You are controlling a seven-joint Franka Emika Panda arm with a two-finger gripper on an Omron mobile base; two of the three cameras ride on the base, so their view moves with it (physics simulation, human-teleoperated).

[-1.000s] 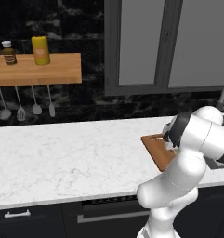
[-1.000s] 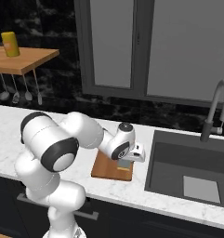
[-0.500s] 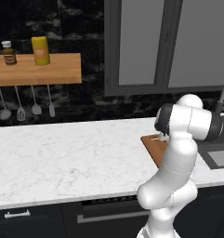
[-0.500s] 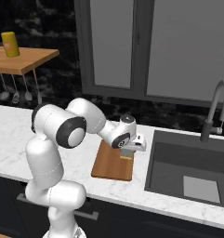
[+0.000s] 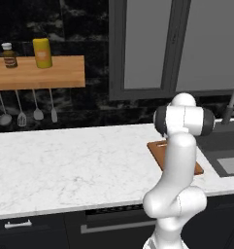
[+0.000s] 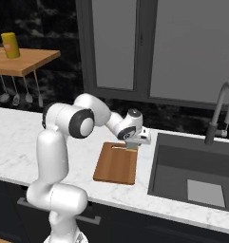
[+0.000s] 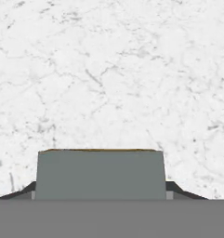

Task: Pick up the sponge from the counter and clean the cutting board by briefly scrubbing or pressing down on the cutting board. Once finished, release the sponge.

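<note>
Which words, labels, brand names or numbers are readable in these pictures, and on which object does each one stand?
No text can be read.
Small bottle on the wall shelf: it has a pale label band, too small and blurred to read.
Yellow container beside it: no lettering visible.
Sponge, cutting board, counter: no text or marks.
</note>
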